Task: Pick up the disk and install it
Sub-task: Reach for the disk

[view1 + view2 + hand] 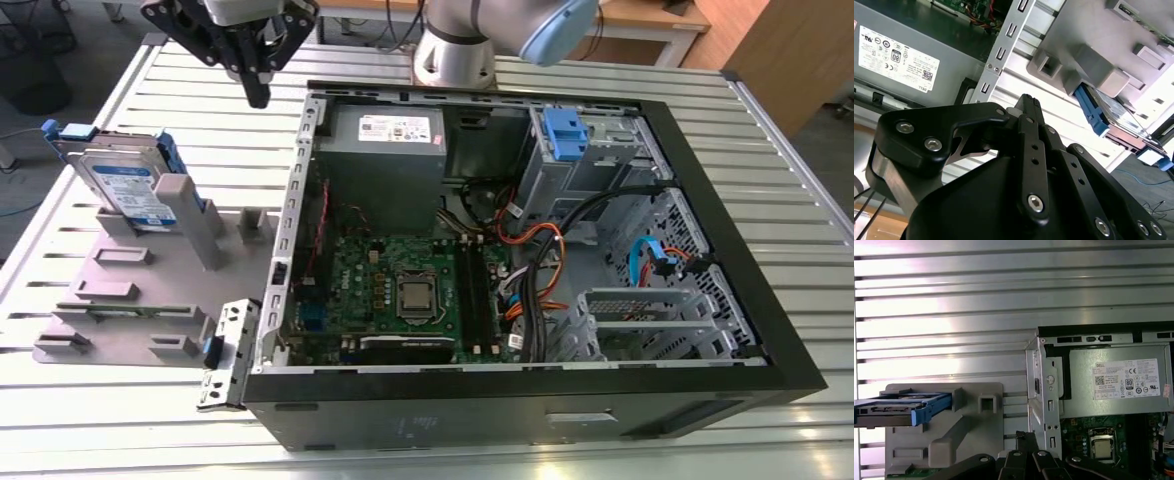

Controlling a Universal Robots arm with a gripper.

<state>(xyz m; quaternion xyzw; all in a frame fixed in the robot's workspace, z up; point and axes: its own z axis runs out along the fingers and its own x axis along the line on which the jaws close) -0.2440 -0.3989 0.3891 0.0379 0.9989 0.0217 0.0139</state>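
The disk [124, 183] is a silver drive with a white-and-blue label and a blue bracket. It stands on edge in a grey holder [140, 290] on the exterior view's left. Both wrist views show it too, as the disk [1102, 114] and the disk [901, 407] resting in the holder [961, 422]. My gripper [254, 92] hangs above the table behind the holder, beside the case's back left corner and apart from the disk. Its black fingers [1026, 107] are closed together and shut on nothing; the fingertips [1026, 437] point down near the case edge.
An open computer case [747, 300] lies on the slatted metal table [107, 420], with a grey power-supply box [384, 140], a motherboard [400, 290], cables and a blue caddy [563, 135] on the metal bay. The arm's base [454, 50] stands behind the case.
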